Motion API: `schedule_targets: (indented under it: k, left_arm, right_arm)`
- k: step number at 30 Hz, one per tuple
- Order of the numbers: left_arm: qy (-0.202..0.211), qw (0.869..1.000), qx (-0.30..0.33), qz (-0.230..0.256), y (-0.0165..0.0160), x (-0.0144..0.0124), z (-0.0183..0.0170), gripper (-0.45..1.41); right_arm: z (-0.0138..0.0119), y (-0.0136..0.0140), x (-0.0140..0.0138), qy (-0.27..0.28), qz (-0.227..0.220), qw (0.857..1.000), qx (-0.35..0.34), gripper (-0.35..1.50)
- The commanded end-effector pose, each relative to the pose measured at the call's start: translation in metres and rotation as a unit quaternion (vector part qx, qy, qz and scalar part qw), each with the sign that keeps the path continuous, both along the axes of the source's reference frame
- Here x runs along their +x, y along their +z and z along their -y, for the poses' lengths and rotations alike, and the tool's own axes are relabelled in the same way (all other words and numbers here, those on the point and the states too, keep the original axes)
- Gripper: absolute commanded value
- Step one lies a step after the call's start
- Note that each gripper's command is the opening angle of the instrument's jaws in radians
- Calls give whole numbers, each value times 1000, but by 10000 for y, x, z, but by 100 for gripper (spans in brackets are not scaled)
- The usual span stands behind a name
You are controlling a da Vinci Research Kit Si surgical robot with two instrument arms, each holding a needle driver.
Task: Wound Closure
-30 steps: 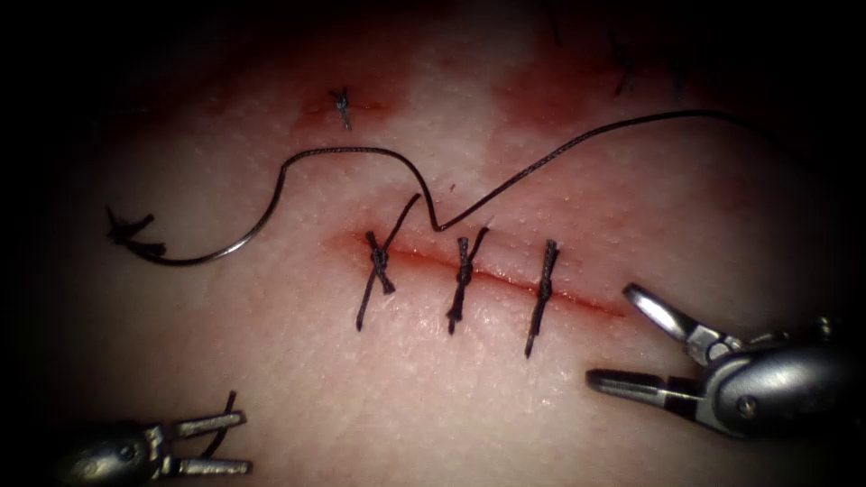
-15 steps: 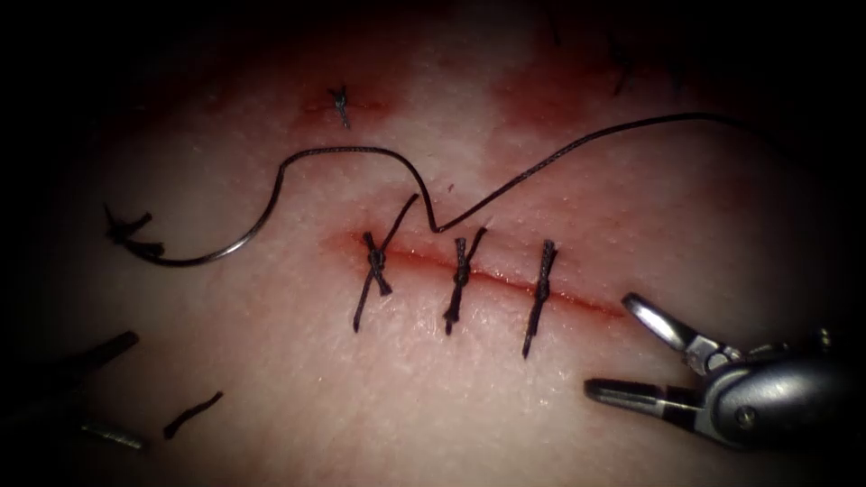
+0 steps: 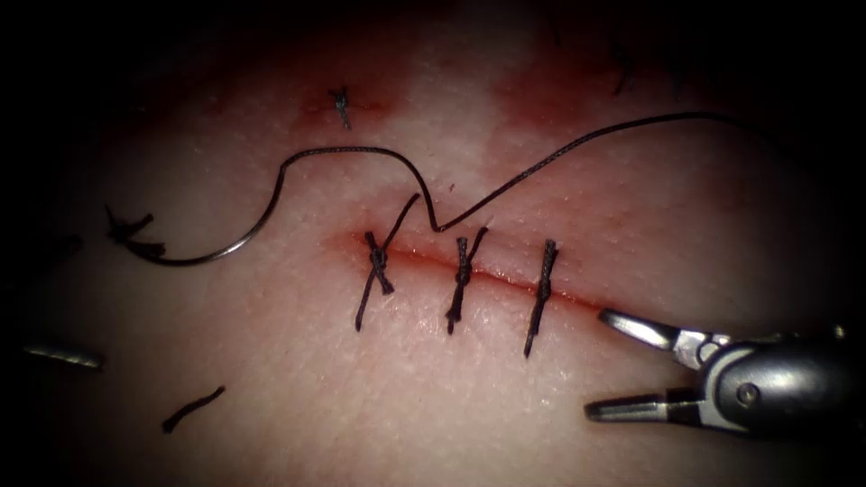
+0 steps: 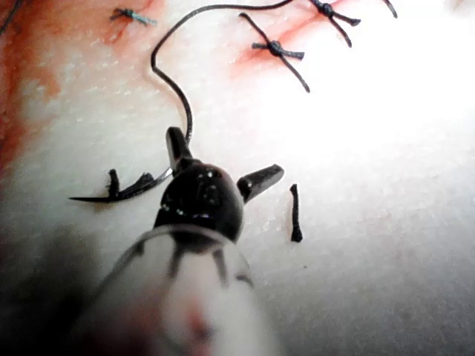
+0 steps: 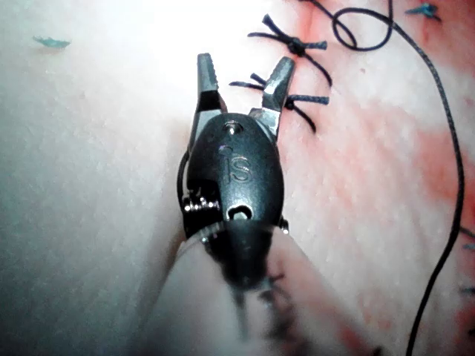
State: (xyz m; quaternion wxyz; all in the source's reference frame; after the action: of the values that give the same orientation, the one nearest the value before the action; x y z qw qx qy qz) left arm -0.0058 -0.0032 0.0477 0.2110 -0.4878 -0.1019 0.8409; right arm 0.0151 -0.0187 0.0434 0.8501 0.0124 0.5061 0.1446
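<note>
Fingers of the right tool point(image 3: 600, 365) are spread wide and hold nothing, endoscope view; the upper finger lies just off the right end of the cut point(image 3: 492, 275), the lower one well below it. Left tool point(image 3: 63, 355) sits at the picture's left edge, fingers parted, empty. Three knotted stitches point(image 3: 462, 271) cross the cut, tails trimmed short; from the last stitch to the right end the cut is unstitched, so closure looks mostly done with perhaps one stitch to go. Needle point(image 3: 194, 257) lies flat on the tissue point(image 3: 298, 379), well left of the cut, not in the tissue and held by neither tool. Thread point(image 3: 577, 142) runs from its tail in a loop above the cut and off to the upper right. A cut end of thread point(image 3: 192, 409) lies loose at lower left. Red fluid point(image 3: 532, 90) stains the tissue above. Left wrist view: left tool point(image 4: 223, 159) fingers splayed wide, empty; needle point(image 4: 122, 191) just beside them, cut end point(image 4: 295, 213) on the other side. Right wrist view: right tool point(image 5: 241, 78) fingers apart, empty, tips close to the nearest stitch point(image 5: 297, 100); thread point(image 5: 445, 185) trails alongside.
</note>
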Motion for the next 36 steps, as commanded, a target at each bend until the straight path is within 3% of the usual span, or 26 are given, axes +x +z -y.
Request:
schedule_targets:
  k: [1, 2, 3, 5, 7, 9, 15, 36]
  left_arm:
    - [7, 1000, -10, 18, 4, -20, -2, 89]
    - [24, 998, -30, 55, -4, -53, -14, 79]
    - [31, 997, -33, 68, -6, -67, -19, 78]
    - [45, 994, -34, 91, -6, -89, -25, 76]
    - [58, 991, -36, 112, -3, -111, -31, 69]
    - [77, 987, -44, 136, 11, -133, -29, 74]
    - [75, 989, -7, 129, 43, -137, -14, 67]
    - [62, 991, 14, 121, 45, -123, -16, 69]
  right_arm:
    - [-5, 2, 7, -4, -13, 1000, 13, 123]
    - [-14, -2, 6, -20, -33, 998, 46, 109]
    - [-19, -3, 5, -30, -38, 997, 57, 104]
    - [-33, -8, 1, -29, -36, 997, 59, 106]
    - [-43, -12, -4, -7, -39, 998, 53, 121]
    - [-43, -16, -13, -1, -47, 997, 53, 123]
    - [-38, -13, -31, 23, -54, 998, 36, 118]
    - [-35, -14, -23, 37, -52, 998, 28, 118]
